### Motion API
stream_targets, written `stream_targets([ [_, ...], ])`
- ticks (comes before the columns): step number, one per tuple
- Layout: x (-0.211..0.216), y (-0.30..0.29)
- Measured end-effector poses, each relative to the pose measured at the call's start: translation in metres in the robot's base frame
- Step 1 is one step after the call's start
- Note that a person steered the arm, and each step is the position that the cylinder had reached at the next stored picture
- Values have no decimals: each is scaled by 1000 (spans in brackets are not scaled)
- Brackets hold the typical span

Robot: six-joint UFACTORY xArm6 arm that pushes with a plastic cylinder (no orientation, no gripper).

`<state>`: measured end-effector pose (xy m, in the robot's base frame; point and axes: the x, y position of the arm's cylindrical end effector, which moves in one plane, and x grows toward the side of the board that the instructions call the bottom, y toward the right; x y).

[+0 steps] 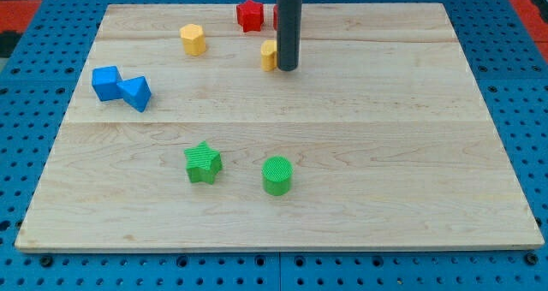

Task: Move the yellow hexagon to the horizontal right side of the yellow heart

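Camera view: my tip [288,69] down on wooden board [411,154], no gripper on rod, nothing to open or close. Yellow block [269,56] touching tip at 9 o'clock, half hidden, shape unclear. Yellow hexagon [193,39], chunky, further out at 10 o'clock. Red block [250,15] at 11 o'clock.

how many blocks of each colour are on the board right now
Yellow: 2, one at the view's upper left, one touching my tip
Red: 1 clearly; something red behind the rod, cannot tell
Blue: 2
Green: 2, star and cylinder
Total: 7 clear
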<state>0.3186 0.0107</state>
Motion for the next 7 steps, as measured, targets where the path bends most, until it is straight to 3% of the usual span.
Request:
stream_targets([
  [2, -30, -74],
  [4, -20, -11],
  [5, -5, -39],
  [6, -6, -114],
  [7, -48, -166],
])
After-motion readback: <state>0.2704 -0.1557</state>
